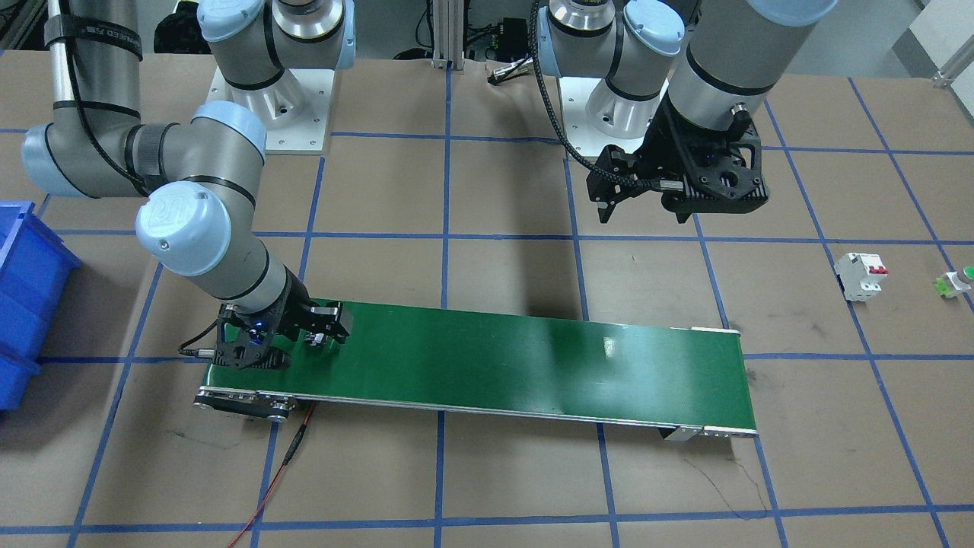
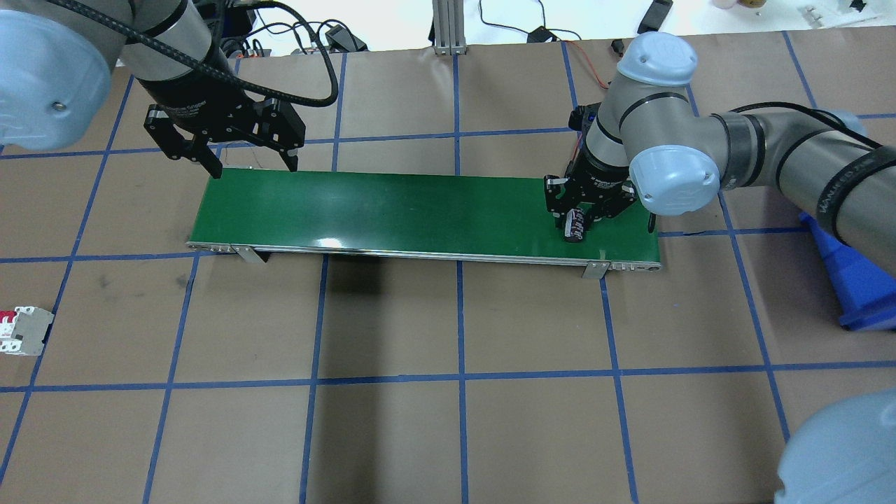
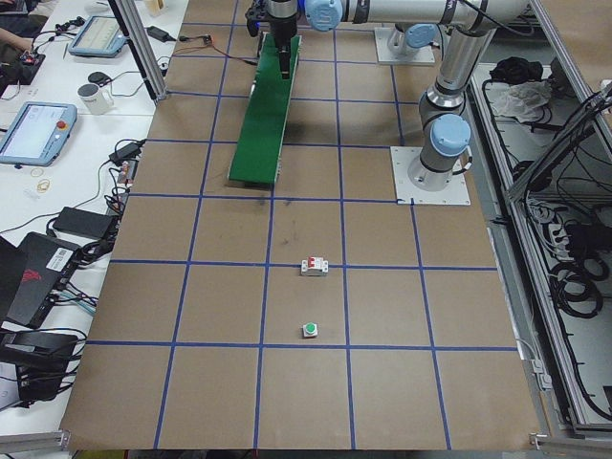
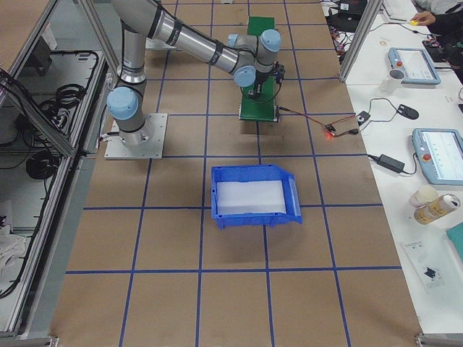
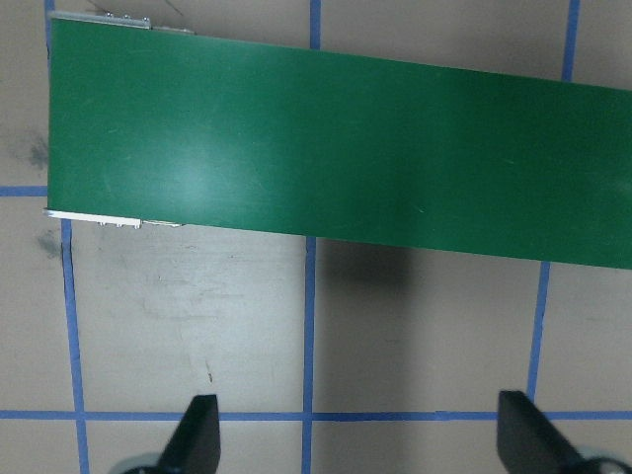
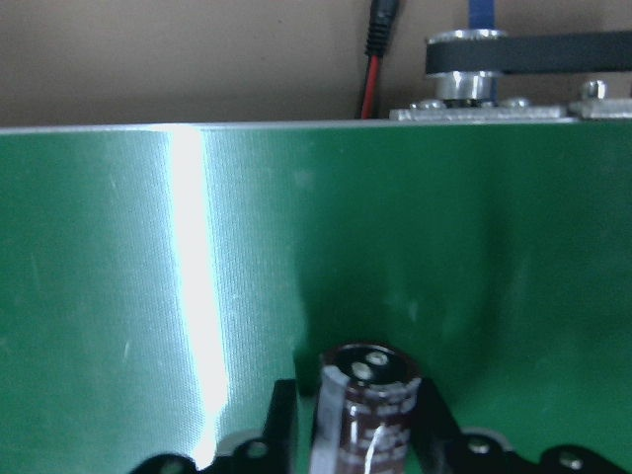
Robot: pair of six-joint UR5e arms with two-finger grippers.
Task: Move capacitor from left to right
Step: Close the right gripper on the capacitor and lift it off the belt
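Note:
The capacitor (image 2: 575, 224), a small dark cylinder with a grey-spotted top, sits between the fingers of my right gripper (image 2: 585, 218) over the green conveyor belt (image 2: 385, 210), near its right end. The right wrist view shows the capacitor (image 6: 367, 403) between both black fingers (image 6: 284, 420), not yet gripped, close over the belt; I cannot tell whether it touches. In the front view this gripper (image 1: 323, 333) is at the belt's left end. My left gripper (image 2: 252, 166) is open and empty, hovering at the belt's far left edge, with its fingertips (image 5: 197, 430) spread wide.
A blue bin (image 2: 861, 280) stands right of the belt. A white block with red switches (image 1: 861, 275) and a small white piece with a green cap (image 1: 955, 281) lie on the brown table past the belt's left end. A red cable (image 1: 293, 449) runs from the belt's motor end.

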